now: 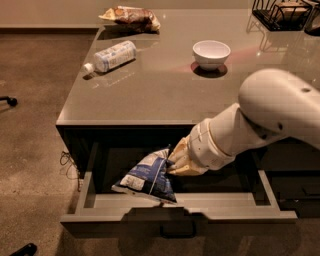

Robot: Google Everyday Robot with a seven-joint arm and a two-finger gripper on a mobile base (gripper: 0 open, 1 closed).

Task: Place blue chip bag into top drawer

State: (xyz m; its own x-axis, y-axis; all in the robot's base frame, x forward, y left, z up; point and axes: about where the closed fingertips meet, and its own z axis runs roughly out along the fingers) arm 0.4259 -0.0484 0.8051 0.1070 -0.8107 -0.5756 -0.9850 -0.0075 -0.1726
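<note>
The blue chip bag [147, 176], blue with white panels, hangs tilted over the open top drawer [240, 214], its lower edge near the drawer's front wall. My gripper [172, 159] reaches down from the right under the table edge and pinches the bag's upper right corner. It is shut on the bag. The drawer is pulled out from under the grey table [165, 95], and its small handle [177, 233] shows on the front.
On the table lie a clear plastic bottle [111, 56] at the left, a white bowl [211, 52] in the middle and a brown-reddish snack bag [131, 17] at the far edge. A black wire rack [282, 12] stands at the far right. Brown floor lies to the left.
</note>
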